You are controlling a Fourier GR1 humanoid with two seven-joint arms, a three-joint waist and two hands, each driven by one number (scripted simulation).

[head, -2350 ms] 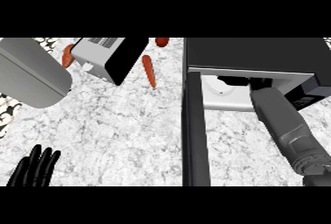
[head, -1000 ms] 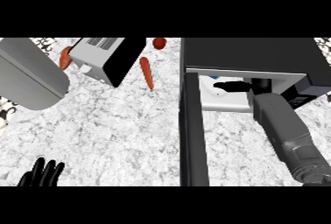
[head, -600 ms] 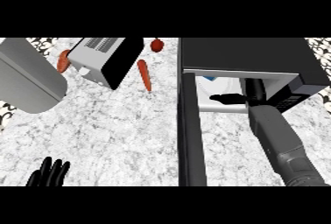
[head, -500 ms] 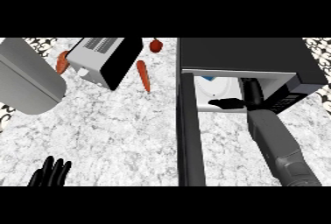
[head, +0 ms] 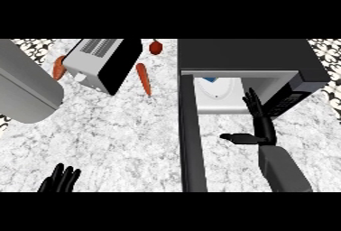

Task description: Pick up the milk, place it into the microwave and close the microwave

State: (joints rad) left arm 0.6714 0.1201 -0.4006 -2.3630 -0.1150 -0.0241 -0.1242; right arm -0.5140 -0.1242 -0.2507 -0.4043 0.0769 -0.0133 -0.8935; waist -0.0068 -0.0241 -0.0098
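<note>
Okay, milk sits inside the microwave at the worktop's far right corner, deep inside at the back left. Your right robot hand holds nothing, fingers straight and apart, thumb out to the side, fingertips away from the carton. Door hangs wide open, running toward the near edge. Risks: straight fingers brush the carton and tip it on the way out; swinging the door with the forearm in the gap traps it. Left robot hand rests fingers-up at the near left edge.
</note>
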